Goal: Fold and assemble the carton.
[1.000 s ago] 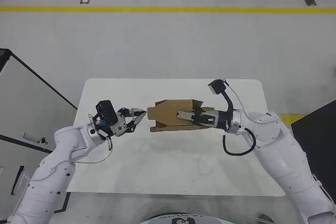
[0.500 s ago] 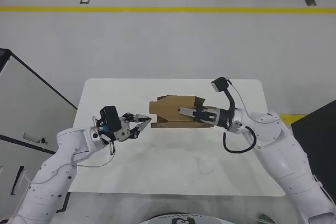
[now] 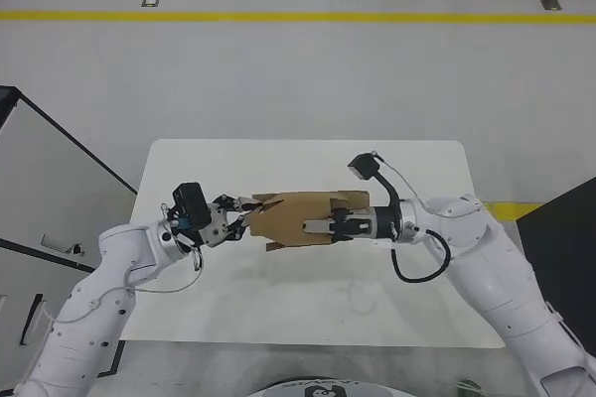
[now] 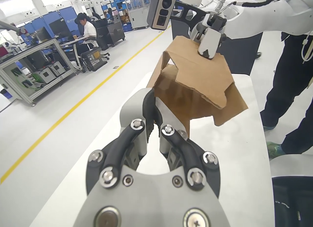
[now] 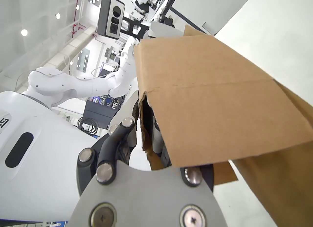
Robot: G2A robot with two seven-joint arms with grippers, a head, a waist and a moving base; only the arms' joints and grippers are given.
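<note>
Risking tear: carton [image 3: 293,216] touched by empty left gripper [image 3: 244,211] at 9 o'clock, pinched by right gripper [image 3: 320,226] at 3 o'clock; opposed push could buckle it.

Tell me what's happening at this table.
A two-armed robot is assembling a brown carton over the white table. The jaws of the right arm are shut on a panel at one end, and those of the left arm, shut and empty, touch the other. The carton is only partly folded, with its flaps loose.
</note>
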